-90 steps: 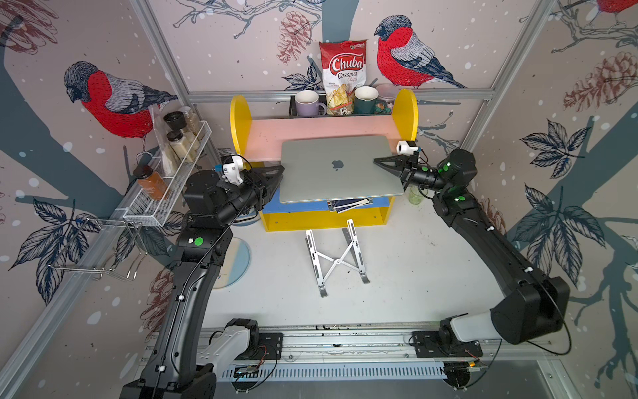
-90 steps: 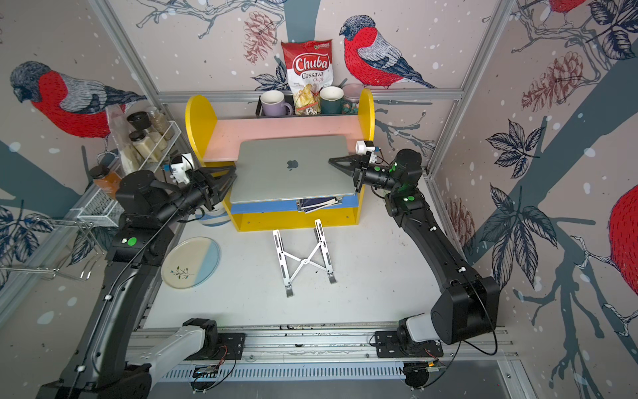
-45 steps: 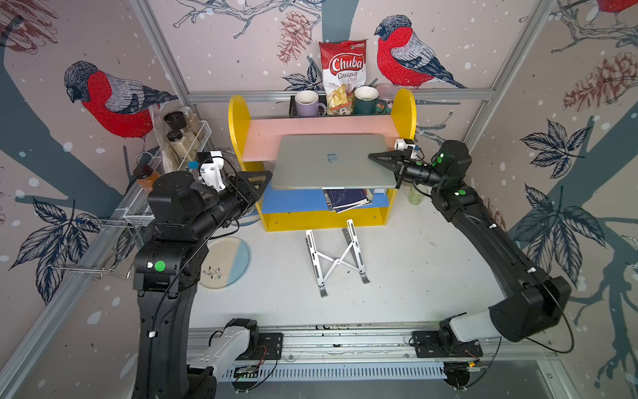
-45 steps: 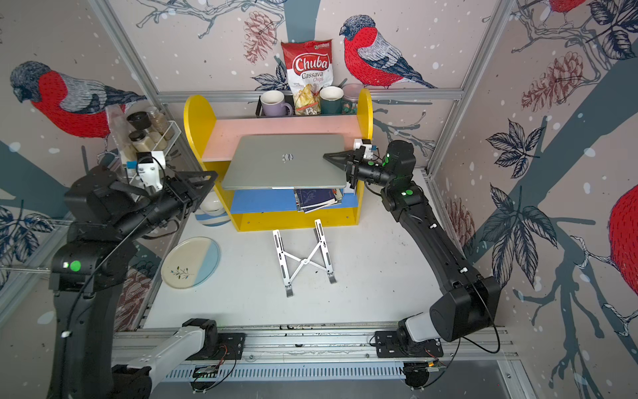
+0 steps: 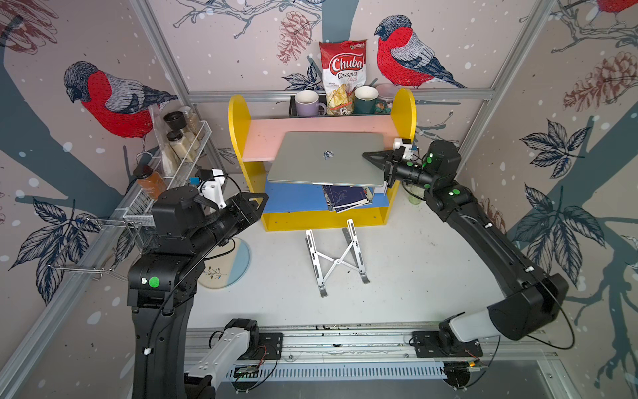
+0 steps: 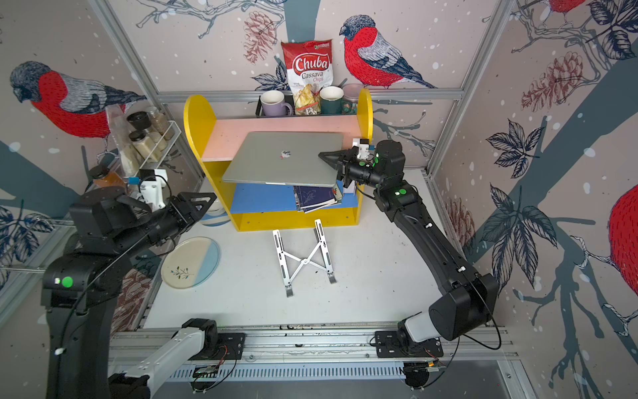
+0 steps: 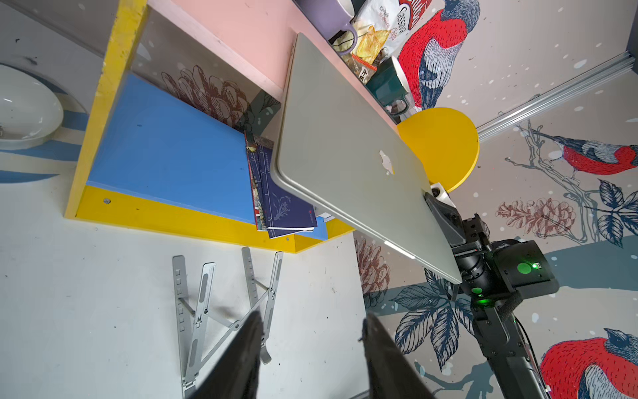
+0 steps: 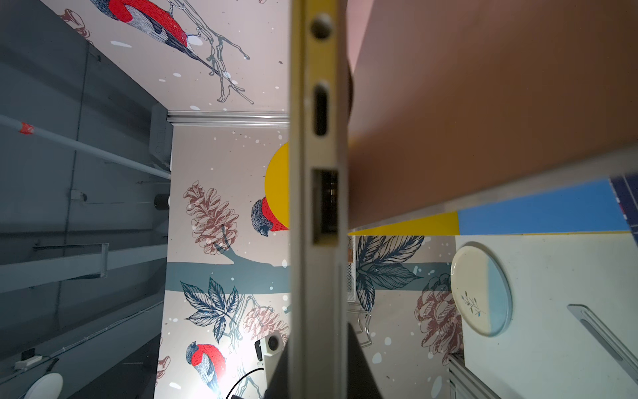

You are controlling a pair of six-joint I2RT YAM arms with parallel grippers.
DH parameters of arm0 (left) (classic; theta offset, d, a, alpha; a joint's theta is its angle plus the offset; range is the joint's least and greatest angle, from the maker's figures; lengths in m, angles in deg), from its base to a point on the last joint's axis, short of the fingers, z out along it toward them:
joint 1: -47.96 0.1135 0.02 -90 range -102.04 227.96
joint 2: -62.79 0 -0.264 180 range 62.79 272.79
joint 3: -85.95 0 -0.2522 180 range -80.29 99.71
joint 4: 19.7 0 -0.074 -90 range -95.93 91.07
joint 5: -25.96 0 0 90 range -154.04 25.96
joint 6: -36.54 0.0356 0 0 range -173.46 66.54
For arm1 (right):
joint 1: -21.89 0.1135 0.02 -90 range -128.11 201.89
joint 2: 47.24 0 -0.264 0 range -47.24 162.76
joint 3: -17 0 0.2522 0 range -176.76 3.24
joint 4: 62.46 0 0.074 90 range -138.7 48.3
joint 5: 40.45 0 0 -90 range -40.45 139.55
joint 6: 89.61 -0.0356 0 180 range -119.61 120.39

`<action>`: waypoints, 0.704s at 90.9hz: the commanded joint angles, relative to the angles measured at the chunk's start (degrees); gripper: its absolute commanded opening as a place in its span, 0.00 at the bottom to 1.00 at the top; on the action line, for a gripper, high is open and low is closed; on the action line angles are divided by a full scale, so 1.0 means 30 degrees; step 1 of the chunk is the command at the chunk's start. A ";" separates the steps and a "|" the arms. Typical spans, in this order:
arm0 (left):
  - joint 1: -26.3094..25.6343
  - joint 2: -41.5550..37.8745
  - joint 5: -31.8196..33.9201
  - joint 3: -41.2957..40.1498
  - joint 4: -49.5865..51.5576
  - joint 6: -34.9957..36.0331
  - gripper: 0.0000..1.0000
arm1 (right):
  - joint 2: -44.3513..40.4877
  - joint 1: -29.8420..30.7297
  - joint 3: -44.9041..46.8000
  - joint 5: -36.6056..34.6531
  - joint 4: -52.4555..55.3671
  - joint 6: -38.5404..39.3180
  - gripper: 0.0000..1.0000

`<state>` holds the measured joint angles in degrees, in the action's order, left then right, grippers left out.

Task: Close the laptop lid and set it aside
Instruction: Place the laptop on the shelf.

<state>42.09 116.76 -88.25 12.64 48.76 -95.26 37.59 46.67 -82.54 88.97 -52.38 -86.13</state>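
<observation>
The silver laptop [image 5: 324,162] [image 6: 279,162] lies flat and closed, and its lid [image 7: 345,145] with the central logo faces up. Its back half is over the pink top of the yellow shelf [image 5: 262,138], while its front overhangs the blue shelf. I cannot tell whether it rests on the pink top. My right gripper [image 5: 374,159] [image 6: 329,159] is shut on the laptop's right edge. In the right wrist view the ported edge [image 8: 317,207] runs between the jaws of this gripper [image 8: 317,331]. My left gripper [image 5: 262,200] [image 7: 310,317] is open and empty, off to the left of the shelf.
A folding silver stand [image 5: 336,259] lies on the table in front of the shelf. A cream and blue plate [image 5: 229,269] sits below my left arm. Books [image 5: 345,200] lie on the blue shelf. Mugs and a chips bag [image 5: 341,76] stand behind, and a wire spice rack [image 5: 179,162] hangs at left.
My left gripper let go of the laptop's left edge, opened, and drew back down and to the left. My right gripper moved the closed laptop back over the pink shelf.
</observation>
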 commanded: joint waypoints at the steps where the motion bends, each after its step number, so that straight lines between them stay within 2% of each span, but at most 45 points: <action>1: -0.0765 -0.0089 0.0001 -0.0544 -0.1206 -0.0371 0.47 | 0.0435 0.0154 0.0296 -0.0802 -0.2585 0.0326 0.00; 22: -0.4698 0.0150 0.2833 -0.1874 -0.3986 -0.1423 0.48 | 0.0258 0.0362 0.0501 -0.1228 -0.2605 0.0223 0.00; 41: -0.7930 0.0925 0.6012 -0.2703 -0.6105 -0.1472 0.51 | 0.0268 0.0355 0.0589 -0.1220 -0.2875 0.0003 0.00; 64: -1.0575 0.0300 1.0949 -0.6110 -1.1364 -0.2671 0.57 | 0.0184 0.0255 0.0920 -0.1191 -0.3284 -0.0273 0.00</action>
<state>12.26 117.88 -64.75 -3.53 25.70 -101.49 38.56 47.67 -79.91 85.87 -57.89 -85.93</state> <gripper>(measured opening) 0.572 0.148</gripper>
